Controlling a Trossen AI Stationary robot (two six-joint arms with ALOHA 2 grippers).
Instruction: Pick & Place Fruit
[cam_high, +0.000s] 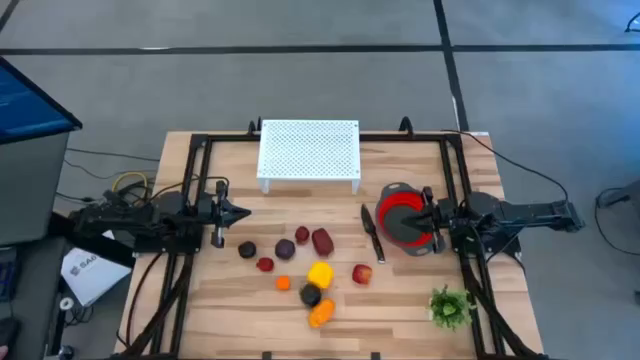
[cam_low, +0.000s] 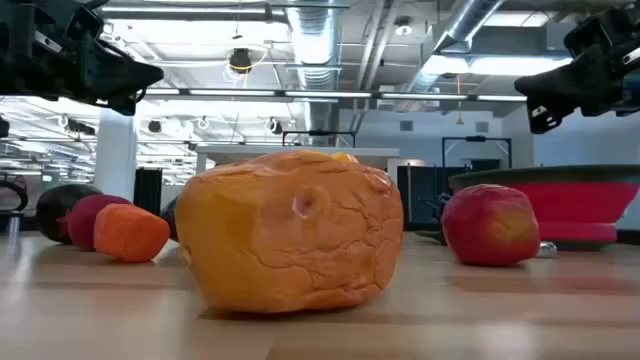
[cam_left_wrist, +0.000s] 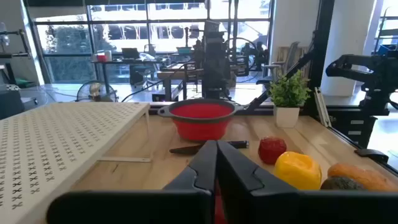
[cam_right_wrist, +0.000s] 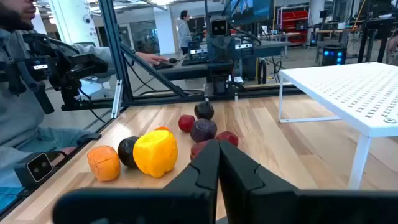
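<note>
— Hovering at the table's left side, the left gripper (cam_high: 243, 212) is pinched closed, empty. The right?

— Right gripper (cam_high: 420, 212) closed too, over the red bowl (cam_high: 398, 206). The fruit (cam_high: 320, 273) lies scattered mid-table, between them.

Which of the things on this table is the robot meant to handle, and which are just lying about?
For the job: the toy fruit scattered mid-table; probably the red bowl too, though I can't be sure.

Lying about: black-handled knife, green plant sprig, white perforated rack.
</note>
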